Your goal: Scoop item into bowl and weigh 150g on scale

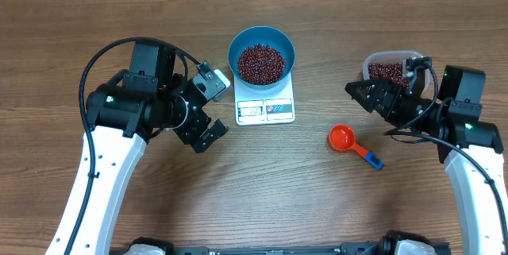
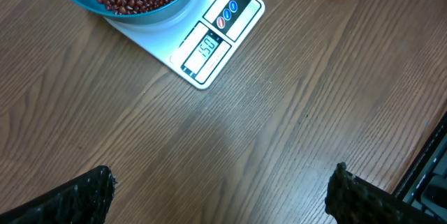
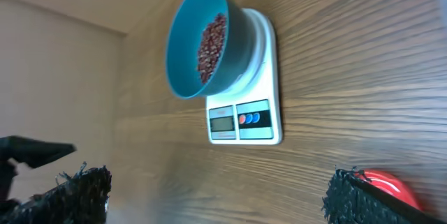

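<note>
Bowl [image 1: 234,52] on scale [image 1: 266,111], apart from jaws

I see the blue bowl [image 1: 286,42] sitting upright on the far part of the white square scale [image 1: 265,110]. Dark red-brown beans [image 1: 261,63] lie in it in a loose heap, well below the rim. The scale lies flat, with its grey display [image 2: 207,46] and buttons on the near edge, uncovered. In my left wrist view the display appears to read 150.
</note>
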